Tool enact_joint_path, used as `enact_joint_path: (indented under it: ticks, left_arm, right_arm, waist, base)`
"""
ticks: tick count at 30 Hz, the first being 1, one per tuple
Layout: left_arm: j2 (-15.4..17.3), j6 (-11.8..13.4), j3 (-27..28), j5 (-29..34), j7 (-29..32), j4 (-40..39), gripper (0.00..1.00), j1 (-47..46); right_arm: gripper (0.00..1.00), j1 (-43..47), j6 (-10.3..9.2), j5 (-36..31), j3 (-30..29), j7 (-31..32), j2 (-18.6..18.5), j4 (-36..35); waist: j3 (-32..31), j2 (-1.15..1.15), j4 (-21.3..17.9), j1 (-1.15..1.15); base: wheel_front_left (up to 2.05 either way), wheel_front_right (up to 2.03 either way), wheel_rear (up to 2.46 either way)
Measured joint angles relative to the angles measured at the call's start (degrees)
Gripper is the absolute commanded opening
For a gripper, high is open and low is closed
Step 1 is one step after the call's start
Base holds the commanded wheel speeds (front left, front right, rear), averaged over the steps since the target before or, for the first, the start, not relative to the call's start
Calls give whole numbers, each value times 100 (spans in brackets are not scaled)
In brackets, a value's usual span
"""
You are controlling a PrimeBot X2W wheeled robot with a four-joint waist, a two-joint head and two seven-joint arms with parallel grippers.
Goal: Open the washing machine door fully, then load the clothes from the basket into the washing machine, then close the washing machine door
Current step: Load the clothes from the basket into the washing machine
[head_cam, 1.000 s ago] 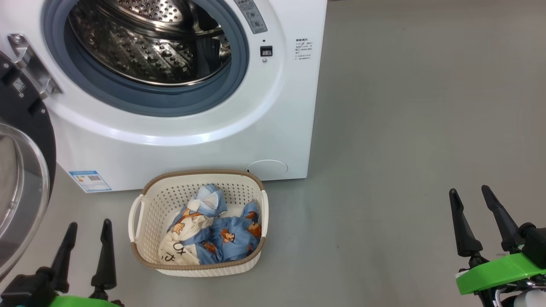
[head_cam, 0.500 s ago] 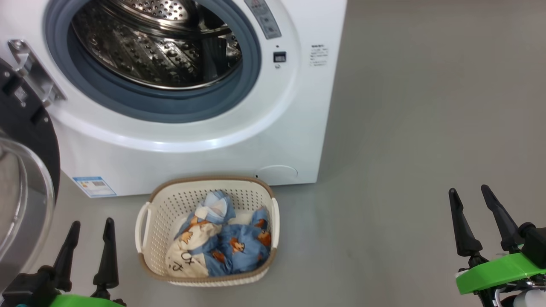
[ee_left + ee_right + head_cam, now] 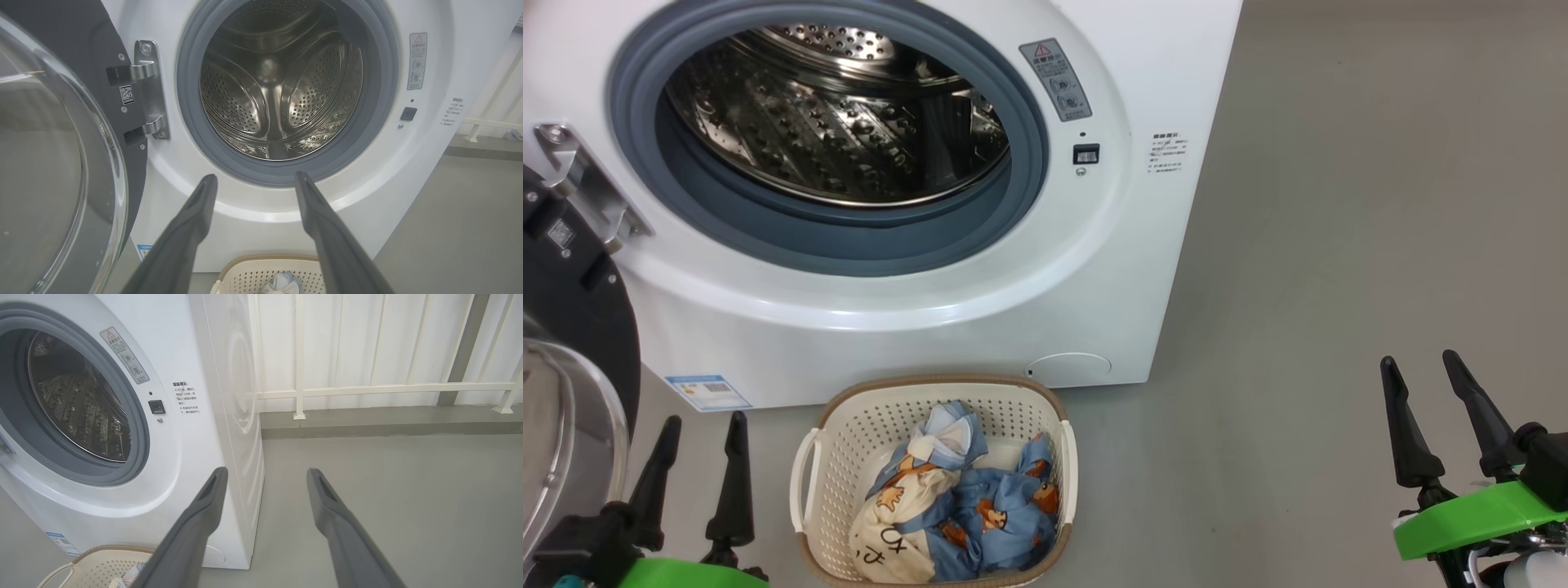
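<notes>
Far left: the washing machine door (image 3: 574, 335) stands swung wide open, with its black rim and clear glass bowl facing the near side. One steel hinge (image 3: 584, 186) ties it to the cabinet; the left wrist view shows two bracket arms on it.

Near left: the left gripper (image 3: 704, 420) has its two dark fingers spread and nothing between them. It sits just right of the door's glass bowl and left of the basket, apart from both. In the left wrist view it (image 3: 255, 176) points at the lower gasket.

Centre, far: one white washing machine (image 3: 931, 322) with its mouth open. A grey-blue gasket (image 3: 849, 249) rings the steel perforated drum (image 3: 841, 122). Low on the front are one blue label sticker (image 3: 707, 393) at left and one round cover (image 3: 1067, 369) at right. Right of the mouth are one grey warning sticker (image 3: 1058, 77), one small dark latch socket (image 3: 1085, 153) and one block of printed text (image 3: 1168, 153).

Centre, near: one cream basket (image 3: 862, 433) on the floor, close against the machine's front and below the drum mouth. It has a brown woven rim and two side handles. The clothes (image 3: 980, 514) lie inside it as one bundle of blue bear-print cloth and cream cloth with black marks.

Right: bare grey floor (image 3: 1339, 204). The right wrist view shows a white railing (image 3: 367, 390) behind the machine.

Near right: the right gripper (image 3: 1419, 361) has its two fingers spread and holds nothing. It sits on a green mount (image 3: 1470, 513), well apart from the basket and the machine.
</notes>
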Motion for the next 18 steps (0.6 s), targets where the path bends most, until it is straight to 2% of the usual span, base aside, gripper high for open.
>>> enact_joint_path:
  ticks: [9, 18]
  left_arm:
    - [-129, 0, -59, 67, 0, 48, 100, -26]
    - [-391, 0, -104, 222, 0, 560, 100, -117]
  right_arm:
    - [100, -57, 0, 0, -16, 0, 15, -13]
    - [100, -199, 0, 0, -33, 0, 48, -59]
  waist:
    - [123, 0, -7, -1]
    - [324, 0, -31, -1]
  base:
    - [2, -2, 0]
    - [0, 0, 0]
